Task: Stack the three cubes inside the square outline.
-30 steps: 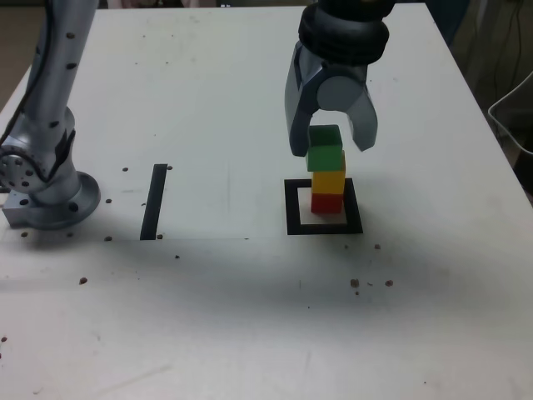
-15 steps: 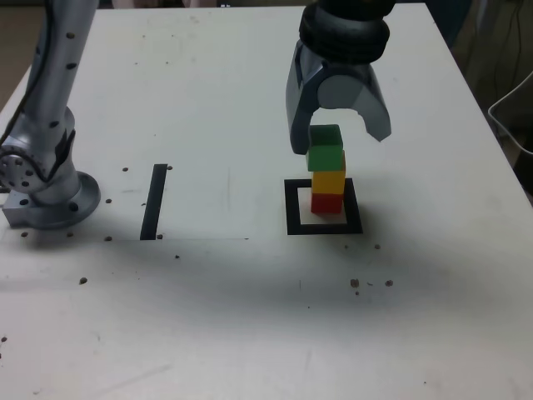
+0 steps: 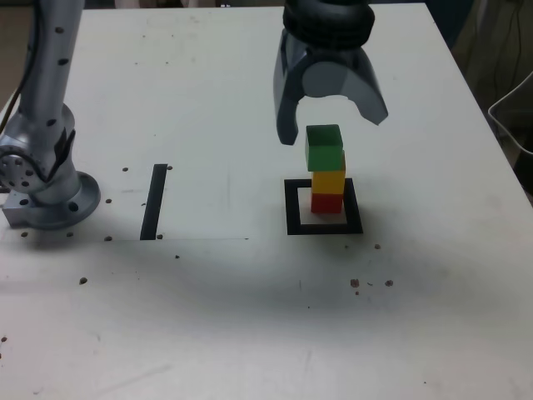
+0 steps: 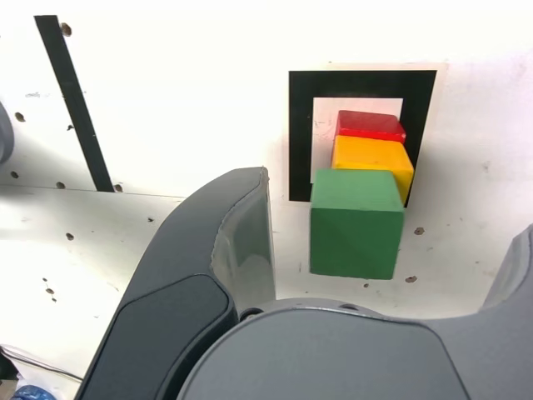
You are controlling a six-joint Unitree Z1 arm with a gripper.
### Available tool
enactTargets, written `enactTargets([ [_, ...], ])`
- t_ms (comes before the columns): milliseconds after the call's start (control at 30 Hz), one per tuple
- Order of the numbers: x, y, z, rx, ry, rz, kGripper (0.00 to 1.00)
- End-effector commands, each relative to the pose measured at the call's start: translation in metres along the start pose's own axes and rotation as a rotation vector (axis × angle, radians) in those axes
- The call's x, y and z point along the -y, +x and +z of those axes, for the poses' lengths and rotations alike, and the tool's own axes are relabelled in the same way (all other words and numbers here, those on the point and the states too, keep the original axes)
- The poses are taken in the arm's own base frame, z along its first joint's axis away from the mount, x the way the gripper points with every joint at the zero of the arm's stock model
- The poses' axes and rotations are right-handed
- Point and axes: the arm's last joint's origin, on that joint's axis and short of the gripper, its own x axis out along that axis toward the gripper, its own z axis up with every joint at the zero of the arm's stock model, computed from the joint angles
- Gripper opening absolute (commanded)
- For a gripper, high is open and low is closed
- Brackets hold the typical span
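Observation:
Three cubes stand stacked inside the black square outline (image 3: 324,227): the red cube (image 3: 326,202) at the base, the yellow cube (image 3: 328,181) on it, the green cube (image 3: 324,148) on top. My gripper (image 3: 331,127) hangs open just above and behind the stack, its two grey fingers spread wide and touching nothing. From the wrist view the green cube (image 4: 356,222), yellow cube (image 4: 372,158) and red cube (image 4: 369,125) show stepped one behind another over the square outline (image 4: 301,133), with one finger (image 4: 237,242) beside them.
A straight black strip (image 3: 154,201) lies on the white table toward the exterior view's left. The arm's grey base (image 3: 46,196) stands at the far left edge. Small dark specks dot the table (image 3: 250,317). A white cable (image 3: 512,117) hangs past the right edge.
The jaws have spread wide off the green cube, and the gripper has risen slightly above the stack. The stack has stayed in place.

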Motion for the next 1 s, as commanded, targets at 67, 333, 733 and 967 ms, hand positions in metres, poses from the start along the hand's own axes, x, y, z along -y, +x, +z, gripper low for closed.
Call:
enactTargets([
  [67,-0.002,-0.008,-0.014,0.004,0.001,-0.002,0.99],
  [333,-0.007,-0.033,-0.055,0.054,0.021,-0.016,0.99],
  [733,-0.021,-0.016,-0.126,-0.021,0.066,0.013,0.99],
  [967,-0.022,0.017,-0.148,-0.12,0.091,0.011,0.99],
])
